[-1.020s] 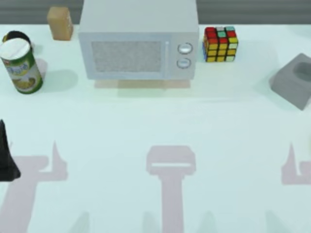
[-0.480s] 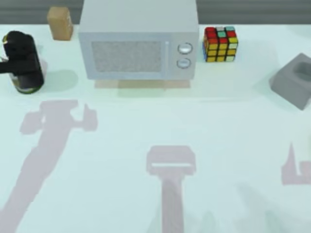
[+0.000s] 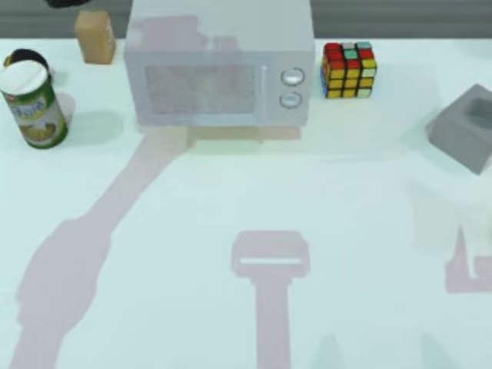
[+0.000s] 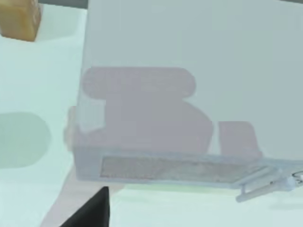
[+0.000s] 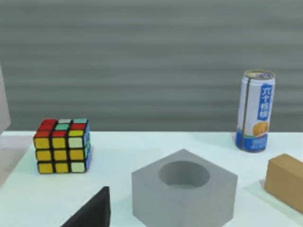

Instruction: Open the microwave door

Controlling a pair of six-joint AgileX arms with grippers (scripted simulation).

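Note:
The light grey microwave (image 3: 219,31) stands at the back middle of the table, two silver knobs (image 3: 291,87) on its right panel. Its door (image 3: 201,90) with the speckled mesh window lies flush with the front. My left arm (image 3: 65,2) barely shows at the top view's upper edge and casts a shadow over the microwave. In the left wrist view my left gripper (image 4: 156,215) hovers above the microwave's top (image 4: 189,47), over the door's upper edge (image 4: 175,168) and handle bar (image 4: 262,183). One dark finger (image 4: 94,213) shows, set well to one side. My right gripper (image 5: 156,215) is parked, outside the top view.
A green can (image 3: 32,104) and a tan block (image 3: 95,36) stand left of the microwave. A Rubik's cube (image 3: 349,70) sits just right of it. A dark grey block with a round hole (image 3: 465,127) lies at the far right. Beyond it stands a blue-and-white can (image 5: 255,111).
My left arm has swung from the table's left edge, past the green can, up to the back above the microwave. Its shadow now falls on the microwave. The door has not moved.

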